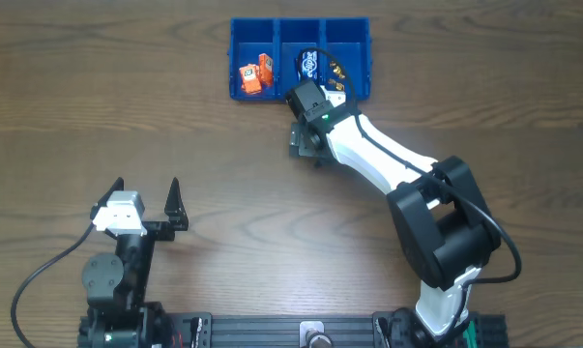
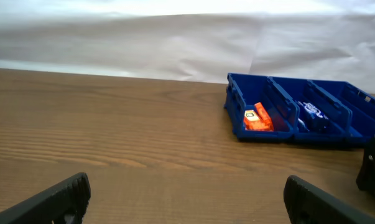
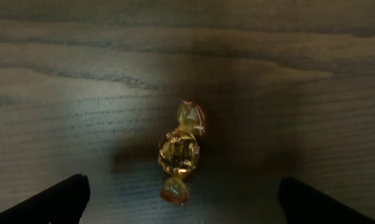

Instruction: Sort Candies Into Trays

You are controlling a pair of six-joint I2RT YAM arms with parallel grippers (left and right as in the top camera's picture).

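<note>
Tray [image 1: 277, 48]: upper centre of the top view; I log orange candies [image 1: 255, 75] in the left compartment, a blue candy [image 1: 310, 66] in the middle one.
Right tool [image 3: 182, 198]: spread, straddling a gold candy [image 3: 180, 152] on the tabletop [image 1: 127, 97].
Left tool [image 1: 147, 188]: spread, empty.

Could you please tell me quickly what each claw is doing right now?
Left claw: open, holding nothing.
Right claw: open, above the gold candy, holding nothing.

Table [image 1: 127, 97]: the left half of the frame is bare wood, open from the left gripper [image 1: 146, 188] at lower left up to the tray [image 1: 235, 58] at top centre. The right arm [image 1: 388, 159] cuts diagonally from lower right and crowds the tray's front wall at the middle and right bins. Candy [image 3: 181, 152] lies on bare wood, with free room either side between the right gripper's [image 1: 307, 145] spread fingers [image 3: 56, 202].
</note>
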